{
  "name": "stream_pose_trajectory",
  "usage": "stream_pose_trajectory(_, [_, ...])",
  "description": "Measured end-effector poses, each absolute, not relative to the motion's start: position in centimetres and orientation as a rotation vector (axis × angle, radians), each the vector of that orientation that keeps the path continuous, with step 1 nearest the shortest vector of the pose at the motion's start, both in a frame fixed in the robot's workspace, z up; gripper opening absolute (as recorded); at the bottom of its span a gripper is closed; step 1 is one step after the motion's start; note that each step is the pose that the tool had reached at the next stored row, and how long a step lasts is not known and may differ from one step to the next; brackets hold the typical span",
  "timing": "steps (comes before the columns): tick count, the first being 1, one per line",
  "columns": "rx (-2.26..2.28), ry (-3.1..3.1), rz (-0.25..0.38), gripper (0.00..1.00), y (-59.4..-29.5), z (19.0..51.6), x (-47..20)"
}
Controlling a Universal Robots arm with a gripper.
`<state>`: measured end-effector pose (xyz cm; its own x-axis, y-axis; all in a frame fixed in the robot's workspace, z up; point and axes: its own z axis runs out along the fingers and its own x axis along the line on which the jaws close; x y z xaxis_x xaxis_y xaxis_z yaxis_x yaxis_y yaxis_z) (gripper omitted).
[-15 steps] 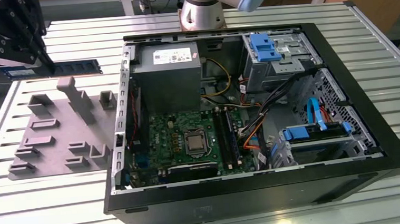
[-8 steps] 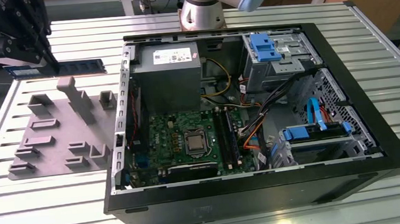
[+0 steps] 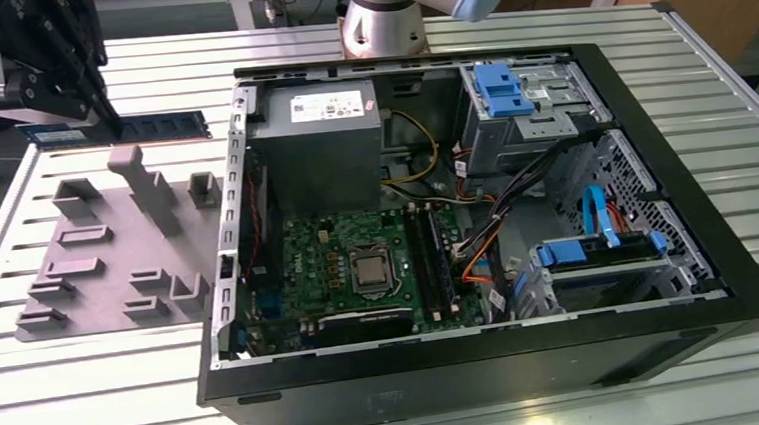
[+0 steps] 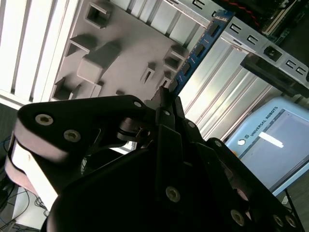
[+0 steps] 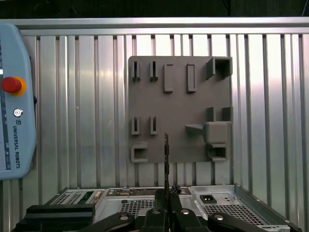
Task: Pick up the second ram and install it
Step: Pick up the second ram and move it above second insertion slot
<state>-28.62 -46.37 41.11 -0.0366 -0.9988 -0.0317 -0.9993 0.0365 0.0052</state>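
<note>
- Gripper (image 3: 65, 114) at the exterior view's far left, jaws clamped narrowly near the middle of the second ram (image 3: 146, 127).
- Second ram's long axis lies level, one end pointing toward the exterior view's right.
- Grey fixture plate (image 3: 101, 242) near it.
- Open computer case (image 3: 497, 365) farther right.

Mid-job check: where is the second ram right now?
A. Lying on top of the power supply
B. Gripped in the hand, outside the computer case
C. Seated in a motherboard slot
B: in the second wrist view the hand is closed on the second ram, near the grey fixture plate and outside the computer case.
</note>
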Motion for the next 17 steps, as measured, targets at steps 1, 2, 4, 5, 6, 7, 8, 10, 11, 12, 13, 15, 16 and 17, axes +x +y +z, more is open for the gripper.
stream_pose_trajectory(1, [-2.167, 2.248, 0.04, 0.14, -46.4, 41.1, -28.5])
stream_pose_trajectory(2, [-2.167, 2.248, 0.04, 0.14, -46.4, 41.1, -28.4])
stream_pose_trajectory(4, [-2.167, 2.248, 0.04, 0.14, -46.4, 41.1, -28.2])
stream_pose_trajectory(5, [-2.167, 2.248, 0.04, 0.14, -46.4, 41.1, -28.1])
stream_pose_trajectory(6, [-2.167, 2.248, 0.04, 0.14, -46.4, 41.1, -28.0])
stream_pose_trajectory(7, [-2.167, 2.248, 0.04, 0.14, -46.4, 41.1, -27.9])
stream_pose_trajectory(8, [-2.167, 2.248, 0.04, 0.14, -46.4, 41.1, -27.8])
stream_pose_trajectory(10, [-2.167, 2.248, 0.04, 0.14, -46.4, 41.1, -27.6])
stream_pose_trajectory(11, [-2.167, 2.248, 0.04, 0.14, -46.4, 41.1, -27.5])
stream_pose_trajectory(12, [-2.167, 2.248, 0.04, 0.14, -46.4, 41.1, -27.4])
stream_pose_trajectory(13, [-2.167, 2.248, 0.04, 0.14, -46.4, 41.1, -27.4])
stream_pose_trajectory(15, [-2.167, 2.248, 0.04, 0.14, -46.4, 41.1, -27.2])
stream_pose_trajectory(16, [-2.167, 2.248, 0.04, 0.14, -46.4, 41.1, -27.1])
stream_pose_trajectory(17, [-2.167, 2.248, 0.04, 0.14, -46.4, 41.1, -27.0])
